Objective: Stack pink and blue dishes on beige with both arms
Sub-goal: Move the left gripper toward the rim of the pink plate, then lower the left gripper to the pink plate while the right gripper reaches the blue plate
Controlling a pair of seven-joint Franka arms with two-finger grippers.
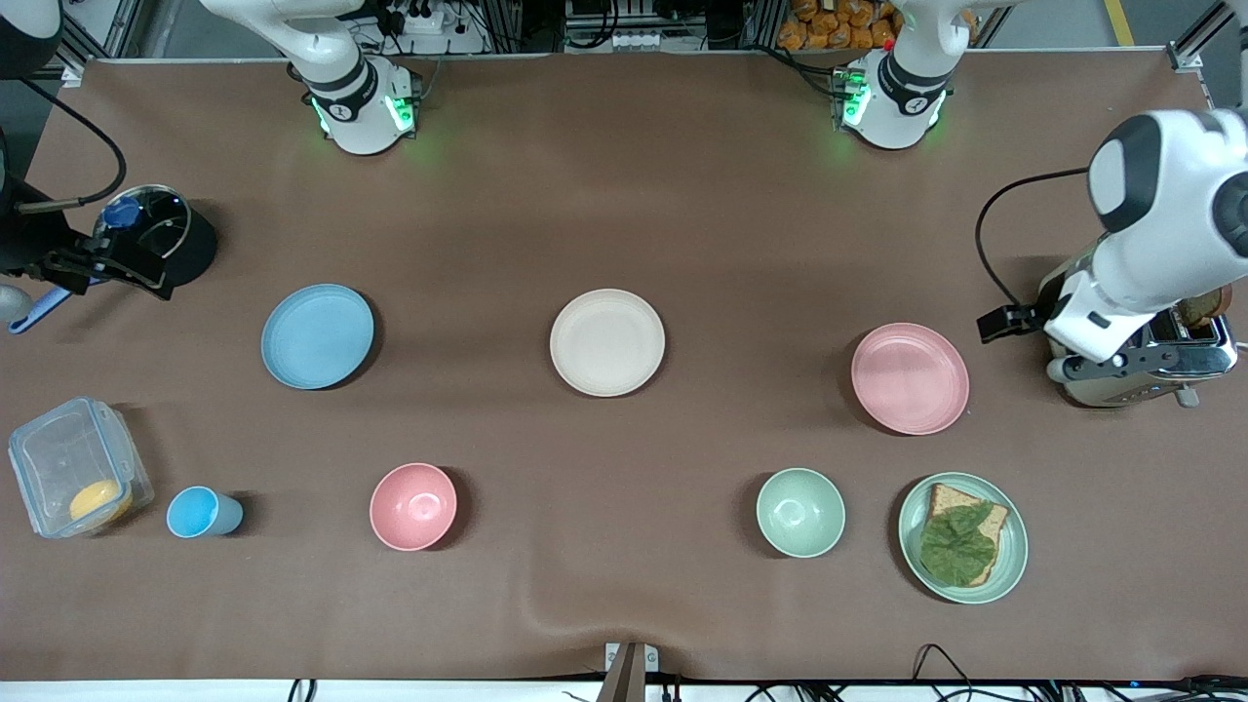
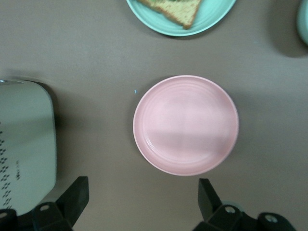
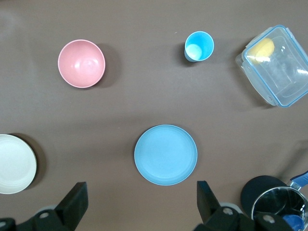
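Note:
Three equal flat plates lie in a row across the table's middle. The beige plate point(image 1: 606, 342) is in the centre, the light blue plate point(image 1: 317, 336) toward the right arm's end, and the pink plate point(image 1: 910, 377) toward the left arm's end. My left gripper point(image 2: 143, 199) hangs open and empty over bare table, between the pink plate point(image 2: 186, 125) and the toaster. My right gripper point(image 3: 143, 202) is high up, open and empty, over bare table just beside the blue plate point(image 3: 166, 154). The beige plate point(image 3: 14, 163) shows at the edge of the right wrist view.
Nearer the front camera stand a blue cup point(image 1: 200, 512), a pink bowl point(image 1: 413, 506), a green bowl point(image 1: 800, 512) and a pale green plate with toast point(image 1: 1014, 556). A clear container point(image 1: 58, 458) and a black pot point(image 1: 195, 244) are at the right arm's end, a toaster point(image 1: 1121, 390) at the left arm's end.

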